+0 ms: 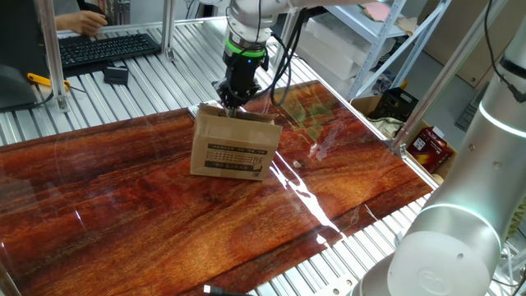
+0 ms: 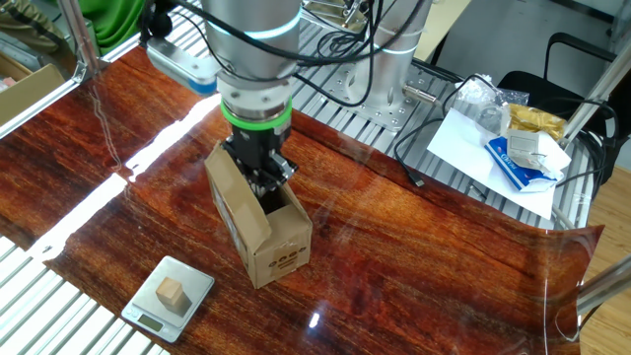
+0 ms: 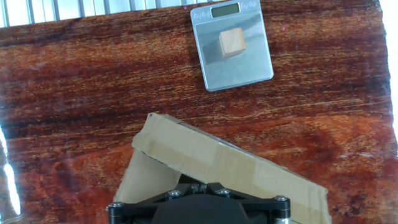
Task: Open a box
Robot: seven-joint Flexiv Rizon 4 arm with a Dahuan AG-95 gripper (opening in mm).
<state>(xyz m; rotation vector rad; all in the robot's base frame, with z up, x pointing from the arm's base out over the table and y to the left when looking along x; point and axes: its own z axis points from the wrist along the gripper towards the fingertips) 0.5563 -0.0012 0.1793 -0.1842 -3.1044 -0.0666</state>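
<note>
one fixed view: the box (image 1: 233, 145) stands mid-desk (image 1: 148, 205), gripper (image 1: 230, 100) at its top edge. the other fixed view: the gripper (image 2: 264, 180) reaches into the opened top beside a raised flap (image 2: 234, 198); jaws' width cannot be told. hand view: a scale (image 3: 231, 45) carries a wooden cube (image 3: 231, 42) near the desk's edge.

On my glossy red-brown wooden worktop (image 2: 414, 247) I count one small brown cardboard box (image 2: 258, 219) with top flaps, one flat silver digital scale (image 2: 168, 296), and one small tan wooden cube (image 2: 173, 293) on that scale. Off to the side: one black keyboard (image 1: 107, 47).
</note>
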